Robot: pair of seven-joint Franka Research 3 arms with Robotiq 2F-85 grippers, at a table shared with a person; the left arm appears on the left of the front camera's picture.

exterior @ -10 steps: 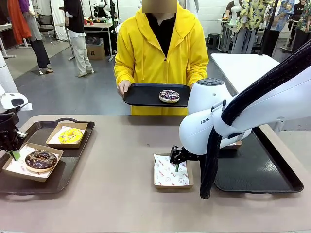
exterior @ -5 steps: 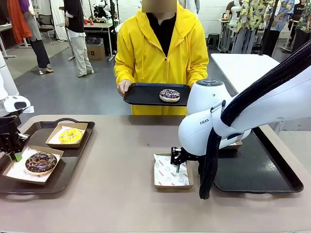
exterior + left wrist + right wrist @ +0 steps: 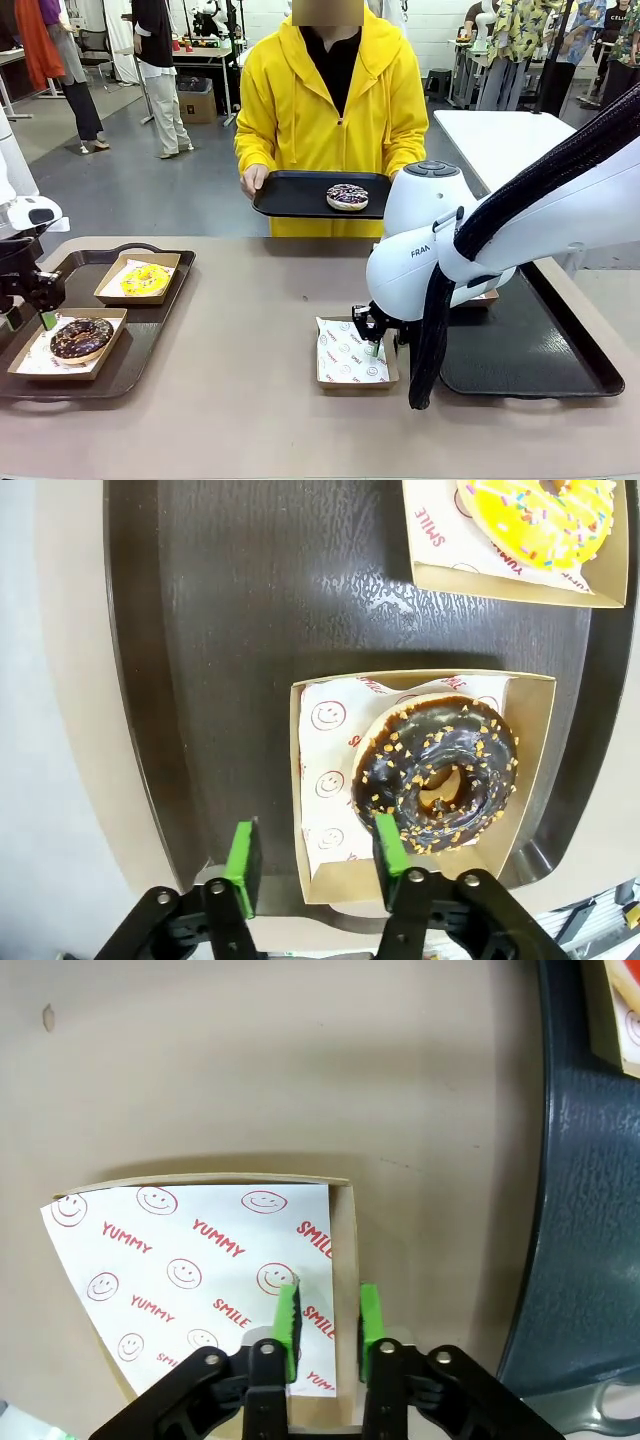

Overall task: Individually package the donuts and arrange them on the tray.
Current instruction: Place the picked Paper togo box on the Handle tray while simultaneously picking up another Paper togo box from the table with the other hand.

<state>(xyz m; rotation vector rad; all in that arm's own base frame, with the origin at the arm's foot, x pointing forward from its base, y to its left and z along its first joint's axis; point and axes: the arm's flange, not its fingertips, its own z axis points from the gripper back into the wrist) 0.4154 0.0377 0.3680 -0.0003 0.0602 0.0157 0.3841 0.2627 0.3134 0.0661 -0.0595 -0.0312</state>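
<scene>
L hand [image 3: 312, 855] open over boxed choc donut [image 3: 436, 771] on left tray [image 3: 150, 335]. R hand [image 3: 328, 1320] pinches empty box [image 3: 345, 1260] wall (person's tray holds sprinkled donut [image 3: 347, 197]). Next, prob: box to donut.

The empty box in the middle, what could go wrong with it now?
The right claw has its fingers on either side of the empty box's wall. If it pulls crooked, the box might tip or the smiley paper could slide out. The person's donut sits loose on a hand-held tray, so it might roll off if the tray tilts.
</scene>
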